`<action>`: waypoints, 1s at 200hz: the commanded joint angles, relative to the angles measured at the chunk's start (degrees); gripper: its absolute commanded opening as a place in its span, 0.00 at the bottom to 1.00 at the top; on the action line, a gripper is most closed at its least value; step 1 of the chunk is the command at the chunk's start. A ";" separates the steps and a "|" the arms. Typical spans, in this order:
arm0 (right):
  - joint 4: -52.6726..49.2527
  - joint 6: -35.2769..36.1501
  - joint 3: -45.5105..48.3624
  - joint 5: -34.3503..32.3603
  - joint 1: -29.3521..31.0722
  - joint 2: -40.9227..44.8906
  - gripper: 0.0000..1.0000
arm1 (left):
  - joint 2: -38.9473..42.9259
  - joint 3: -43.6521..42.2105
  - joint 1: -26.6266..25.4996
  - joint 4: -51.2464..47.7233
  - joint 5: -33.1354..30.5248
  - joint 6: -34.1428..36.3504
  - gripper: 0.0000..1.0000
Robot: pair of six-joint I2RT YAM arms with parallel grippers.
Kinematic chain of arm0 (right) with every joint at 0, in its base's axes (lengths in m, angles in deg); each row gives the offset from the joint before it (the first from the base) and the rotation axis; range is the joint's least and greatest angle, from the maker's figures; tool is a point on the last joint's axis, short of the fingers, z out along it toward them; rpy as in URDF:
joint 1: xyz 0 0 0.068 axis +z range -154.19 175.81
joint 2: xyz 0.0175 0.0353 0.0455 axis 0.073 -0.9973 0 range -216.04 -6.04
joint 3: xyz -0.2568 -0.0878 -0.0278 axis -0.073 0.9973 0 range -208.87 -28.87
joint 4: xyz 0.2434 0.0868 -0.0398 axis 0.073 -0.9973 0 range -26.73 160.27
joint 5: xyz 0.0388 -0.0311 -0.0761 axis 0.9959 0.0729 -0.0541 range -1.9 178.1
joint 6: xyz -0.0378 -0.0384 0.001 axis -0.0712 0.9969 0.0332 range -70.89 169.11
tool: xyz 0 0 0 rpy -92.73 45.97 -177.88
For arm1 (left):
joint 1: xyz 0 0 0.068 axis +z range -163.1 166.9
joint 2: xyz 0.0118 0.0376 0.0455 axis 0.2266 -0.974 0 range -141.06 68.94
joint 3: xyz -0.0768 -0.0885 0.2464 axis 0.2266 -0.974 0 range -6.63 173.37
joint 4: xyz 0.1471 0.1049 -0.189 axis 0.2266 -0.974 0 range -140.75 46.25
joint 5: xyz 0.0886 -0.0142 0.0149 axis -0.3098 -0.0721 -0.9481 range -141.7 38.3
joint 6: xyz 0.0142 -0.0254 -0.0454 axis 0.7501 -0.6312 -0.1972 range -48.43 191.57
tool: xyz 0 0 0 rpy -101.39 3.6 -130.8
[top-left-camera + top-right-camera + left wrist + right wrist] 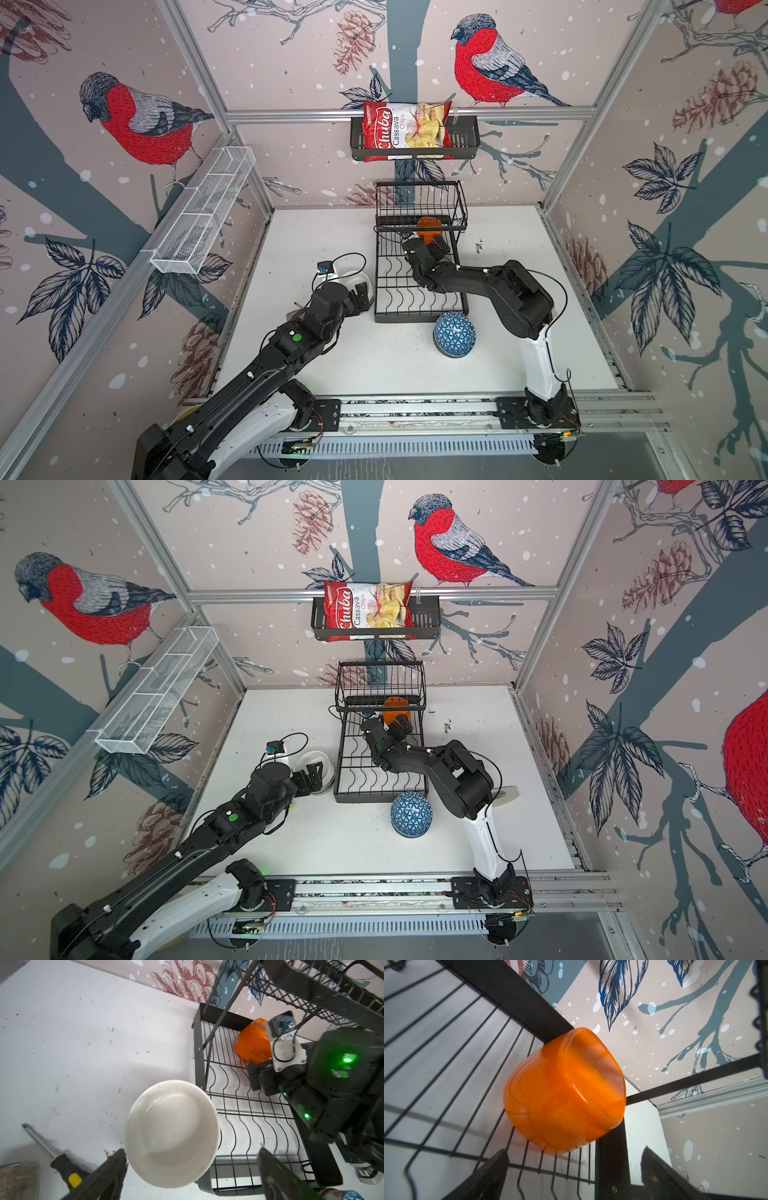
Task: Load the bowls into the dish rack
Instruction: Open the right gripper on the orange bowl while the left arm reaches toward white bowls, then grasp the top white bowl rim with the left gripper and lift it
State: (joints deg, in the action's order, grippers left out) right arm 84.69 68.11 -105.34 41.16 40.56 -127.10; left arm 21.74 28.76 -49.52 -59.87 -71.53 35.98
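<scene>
Counter (332,365): white, scuffed, peppered with black specks. Dish rack (419,319) stands mid-counter against the back edge, with its raised basket tier (419,203) at the rear.

Orange bowl (562,1093) is in the rack's lower tier, back right corner under the raised tier, upright on the wires. Right jaws are wide open just short of it, gripping nothing.

White bowl (172,1136) sits upright on the counter, right beside the rack's left edge near the front corner. Left jaws are wide open above it. Contact: can't tell.

Blue patterned bowl (454,334) is upright on the counter, just beside the rack's front right corner.

Screwdriver (62,1162) with a black and yellow handle lies flat on the counter near the white bowl.

Room: bullfinch-and-pinecone wallpaper with an aluminium frame. A black wall basket (465,141) holding a Chuba cassava chips bag (405,131) hangs on the back wall above the rack. A white mesh shelf (203,212) runs along the left wall.
</scene>
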 commanded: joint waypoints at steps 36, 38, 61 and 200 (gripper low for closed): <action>-5.91 -14.17 4.09 6.38 1.92 6.09 0.99 | -0.99 1.02 2.13 -3.96 -1.92 -3.33 0.97; -6.07 -14.41 4.17 6.54 2.05 6.23 0.99 | -0.97 1.06 2.21 -3.95 -1.82 -3.41 0.97; -7.74 -17.30 5.76 8.51 2.79 8.18 1.00 | -0.88 1.33 2.86 -4.56 -1.66 -3.92 0.97; -19.38 -29.12 6.90 18.71 7.01 17.48 0.97 | -5.13 3.39 9.22 -6.26 3.02 -1.17 0.95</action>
State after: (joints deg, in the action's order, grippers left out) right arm 67.97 42.25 -98.59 56.83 47.27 -111.21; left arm 17.89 30.64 -42.24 -64.75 -70.57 31.96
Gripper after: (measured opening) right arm 0.974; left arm 0.960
